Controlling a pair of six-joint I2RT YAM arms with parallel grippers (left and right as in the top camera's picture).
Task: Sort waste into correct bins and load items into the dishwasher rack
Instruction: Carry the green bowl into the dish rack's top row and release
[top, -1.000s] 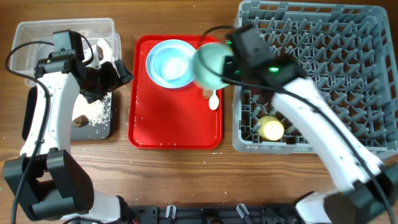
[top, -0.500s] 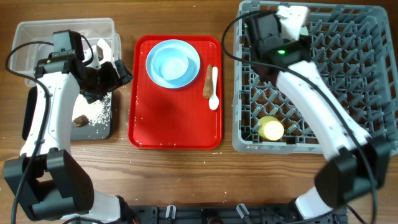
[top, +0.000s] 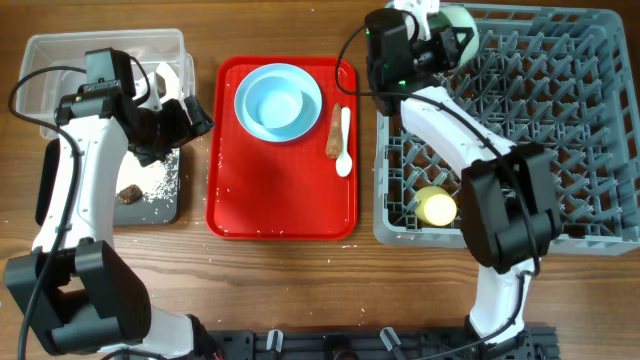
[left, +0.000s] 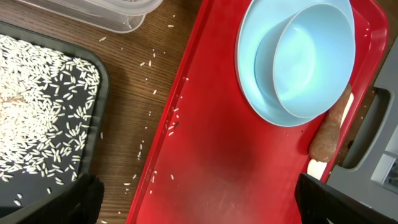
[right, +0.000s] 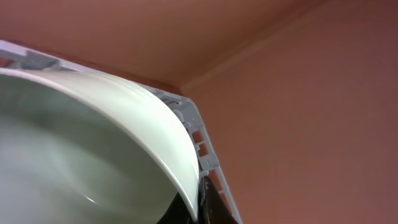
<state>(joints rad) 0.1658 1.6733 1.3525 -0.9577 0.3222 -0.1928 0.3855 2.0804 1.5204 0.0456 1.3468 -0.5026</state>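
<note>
bowl (right: 93, 155) blurred, cropped by frame edges

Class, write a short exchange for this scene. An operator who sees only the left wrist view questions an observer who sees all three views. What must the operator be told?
Operator: Where is the right gripper?
Observer: Over the far edge of the rack, near its left corner, shut on a bowl.
Operator: Is anything in the rack?
Observer: A yellow cup sits near its front left corner.
</note>
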